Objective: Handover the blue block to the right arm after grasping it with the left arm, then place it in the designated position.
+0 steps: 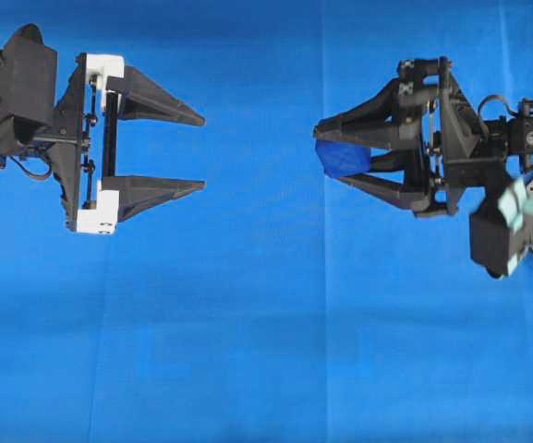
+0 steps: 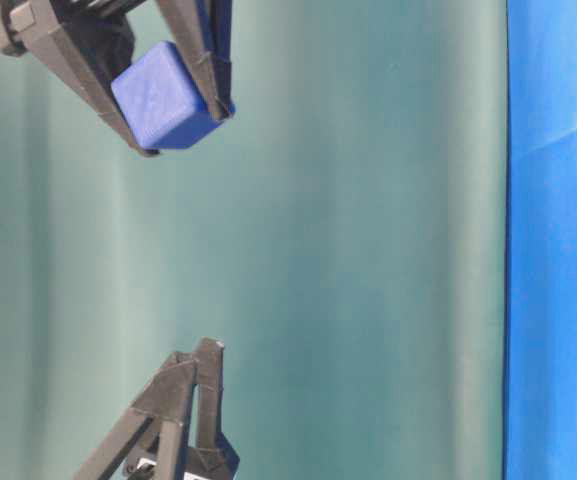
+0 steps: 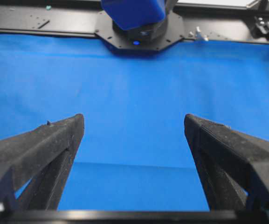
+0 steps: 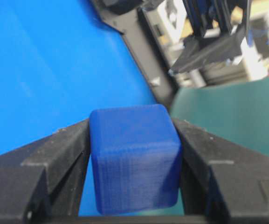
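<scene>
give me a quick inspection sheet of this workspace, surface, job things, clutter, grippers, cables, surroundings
surface: blue cloth with faint fold lines, covering the table.
job's things: blue block clamped between the right gripper's fingers, off the cloth; designated position not marked in any view.
clutter: nothing seen on the cloth.
grippers: left gripper wide open and empty, apart from the block; right gripper shut on the blue block, fingers pressing two opposite faces, as the right wrist view shows.
cables: black cable looping at the right arm's wrist; another at the left arm's wrist.
surroundings: green backdrop in the table-level view; black frame beyond the cloth's far edge.
</scene>
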Action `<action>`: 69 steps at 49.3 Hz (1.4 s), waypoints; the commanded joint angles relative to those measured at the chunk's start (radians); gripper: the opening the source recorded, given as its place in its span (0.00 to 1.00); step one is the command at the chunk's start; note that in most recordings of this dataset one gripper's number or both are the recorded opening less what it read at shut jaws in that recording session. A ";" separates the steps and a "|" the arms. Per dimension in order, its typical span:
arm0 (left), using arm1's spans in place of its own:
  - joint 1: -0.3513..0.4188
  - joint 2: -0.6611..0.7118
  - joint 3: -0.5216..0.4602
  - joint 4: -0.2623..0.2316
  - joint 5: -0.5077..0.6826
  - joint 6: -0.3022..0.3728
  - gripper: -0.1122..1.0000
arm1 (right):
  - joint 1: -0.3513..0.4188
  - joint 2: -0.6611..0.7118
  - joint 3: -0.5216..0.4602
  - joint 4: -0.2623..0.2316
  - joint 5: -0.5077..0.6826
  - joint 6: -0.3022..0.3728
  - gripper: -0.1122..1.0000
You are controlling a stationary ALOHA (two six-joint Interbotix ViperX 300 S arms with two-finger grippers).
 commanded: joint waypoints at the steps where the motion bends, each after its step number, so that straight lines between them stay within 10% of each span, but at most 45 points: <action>1: 0.002 -0.012 -0.011 0.000 -0.009 0.002 0.93 | 0.002 -0.014 -0.018 0.054 -0.008 0.080 0.51; 24: 0.002 -0.014 -0.011 -0.002 -0.009 0.005 0.93 | 0.002 -0.046 -0.025 0.124 -0.003 0.643 0.50; 69: 0.002 -0.014 -0.014 0.000 -0.009 0.003 0.93 | 0.000 -0.048 -0.025 0.124 -0.003 0.680 0.50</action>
